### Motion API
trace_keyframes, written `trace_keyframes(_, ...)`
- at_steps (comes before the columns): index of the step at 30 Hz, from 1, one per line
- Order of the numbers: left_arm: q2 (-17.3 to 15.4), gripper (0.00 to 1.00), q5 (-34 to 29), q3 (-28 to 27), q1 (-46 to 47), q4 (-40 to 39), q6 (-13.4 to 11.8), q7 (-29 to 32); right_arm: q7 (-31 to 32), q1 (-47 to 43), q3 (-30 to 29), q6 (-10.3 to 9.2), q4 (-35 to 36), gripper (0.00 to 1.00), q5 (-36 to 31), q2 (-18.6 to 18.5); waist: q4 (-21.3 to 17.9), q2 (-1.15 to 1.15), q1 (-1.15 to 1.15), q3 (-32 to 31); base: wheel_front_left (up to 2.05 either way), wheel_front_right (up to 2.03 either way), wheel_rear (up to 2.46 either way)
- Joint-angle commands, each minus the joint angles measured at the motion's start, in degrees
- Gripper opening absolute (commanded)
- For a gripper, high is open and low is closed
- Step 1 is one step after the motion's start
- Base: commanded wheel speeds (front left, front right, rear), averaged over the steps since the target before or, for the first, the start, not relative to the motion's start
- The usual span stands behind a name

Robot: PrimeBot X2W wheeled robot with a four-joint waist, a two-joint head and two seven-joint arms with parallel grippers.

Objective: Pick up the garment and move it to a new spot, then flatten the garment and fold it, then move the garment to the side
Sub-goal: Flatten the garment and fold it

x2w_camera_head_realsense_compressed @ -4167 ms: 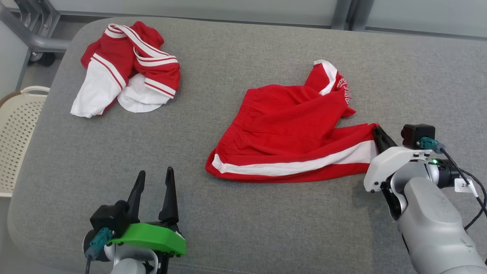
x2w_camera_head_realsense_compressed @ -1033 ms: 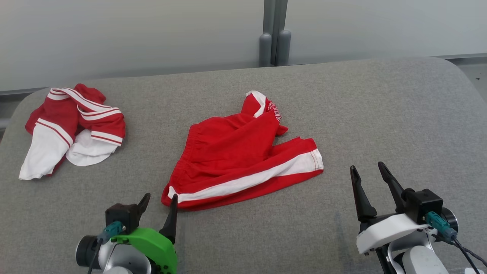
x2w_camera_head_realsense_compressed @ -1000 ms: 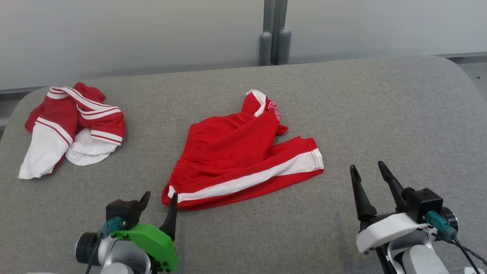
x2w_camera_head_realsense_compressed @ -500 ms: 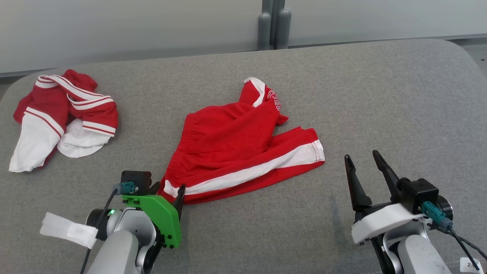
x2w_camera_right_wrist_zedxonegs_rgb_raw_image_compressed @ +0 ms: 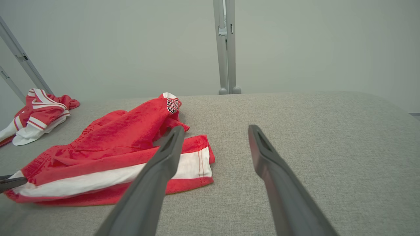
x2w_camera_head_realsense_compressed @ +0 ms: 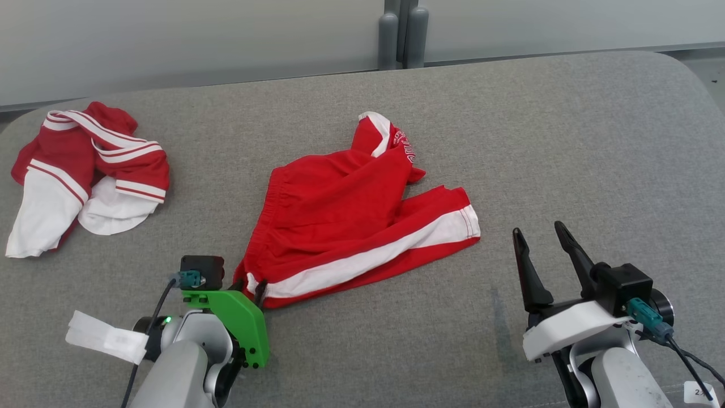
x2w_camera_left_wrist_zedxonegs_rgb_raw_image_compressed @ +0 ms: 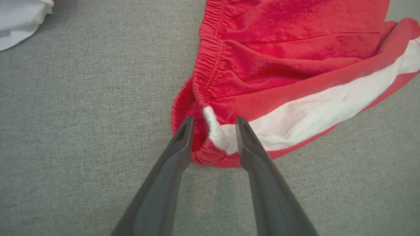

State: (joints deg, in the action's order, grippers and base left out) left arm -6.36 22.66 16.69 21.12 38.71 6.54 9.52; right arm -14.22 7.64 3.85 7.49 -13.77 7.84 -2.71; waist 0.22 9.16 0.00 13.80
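Lying on worktop [x2w_camera_head_realsense_compressed: 566,141]: red shorts [x2w_camera_head_realsense_compressed: 340,221].
Left tool [x2w_camera_left_wrist_zedxonegs_rgb_raw_image_compressed: 215,123]: is standing partly wide around their near-left corner.
Right tool [x2w_camera_head_realsense_compressed: 538,229]: is hovering wide.

Shorts [x2w_camera_head_realsense_compressed: 340,221] centre of table [x2w_camera_head_realsense_compressed: 566,141], other garment [x2w_camera_head_realsense_compressed: 85,170] far left

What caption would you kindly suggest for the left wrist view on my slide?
Left gripper straddling the waistband corner of the red shorts on the grey padded table.

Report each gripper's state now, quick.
Left gripper: open, jaws straddling the red white-striped cloth shorts at the waistband corner.
Right gripper: open, holding nothing.
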Motion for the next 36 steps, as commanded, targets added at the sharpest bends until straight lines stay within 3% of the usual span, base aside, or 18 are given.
trace_keyframes(1, 0.1, 0.49, 0.6, 0.1, 1.1, 1.0, 0.2, 0.1, -0.4, 0.6, 0.1, 0.00, -0.2, 1.00, -0.1, -0.1, -0.1, 0.00, 0.00, 0.0, 0.00, 0.00, 0.00)
trace_keyframes(5, -0.2, 0.35, 0.6, 0.8, 1.8, 3.1, 0.3, 1.0, -0.5, 0.8, 0.2, 0.00, -0.3, 1.00, 0.0, -0.1, -0.1, 0.00, 0.00, 0.1, 0.00, 0.00, 0.00)
trace_keyframes(12, -0.1, 0.36, 1.0, 1.7, 2.4, 4.6, 0.4, 1.0, -0.5, 0.8, 0.0, 0.00, -0.7, 1.00, -0.2, -0.1, -0.1, 0.00, 0.00, 0.2, 0.00, 0.00, 0.00)
trace_keyframes(13, -0.1, 0.31, 1.0, 1.7, 2.5, 4.9, 0.4, 0.8, -0.6, 0.8, 0.0, 0.00, -0.7, 1.00, -0.2, -0.1, -0.1, 0.00, 0.00, 0.2, 0.00, 0.00, 0.00)
trace_keyframes(16, 0.3, 0.00, 1.7, 1.2, 2.5, 5.6, 0.0, -1.7, -0.7, 0.9, -0.1, 0.00, -1.1, 1.00, 0.3, -0.1, -0.2, 0.00, 0.00, 0.1, 0.00, 0.00, 0.00)
trace_keyframes(21, 1.0, 0.00, 4.8, -1.2, 0.6, 4.5, 0.1, -6.1, -0.1, 2.1, -0.3, 0.00, -3.3, 1.00, -0.6, -0.1, 0.2, 0.00, 0.00, 0.3, 0.00, 0.00, 0.00)
trace_keyframes(23, 2.0, 0.00, 7.5, -3.0, -1.9, 2.8, -0.9, -11.4, 1.9, 4.8, 0.9, 0.00, -10.8, 1.00, -1.1, -1.2, 2.2, 0.00, 0.00, 0.1, 0.00, 0.00, 0.00)
trace_keyframes(36, 2.8, 0.00, 8.6, -0.9, -1.5, 3.4, -1.4, -13.3, 2.2, 16.6, 9.8, 0.00, -29.2, 1.00, 3.5, -3.0, 4.6, 0.00, 0.00, 1.5, 0.00, 0.00, 0.00)
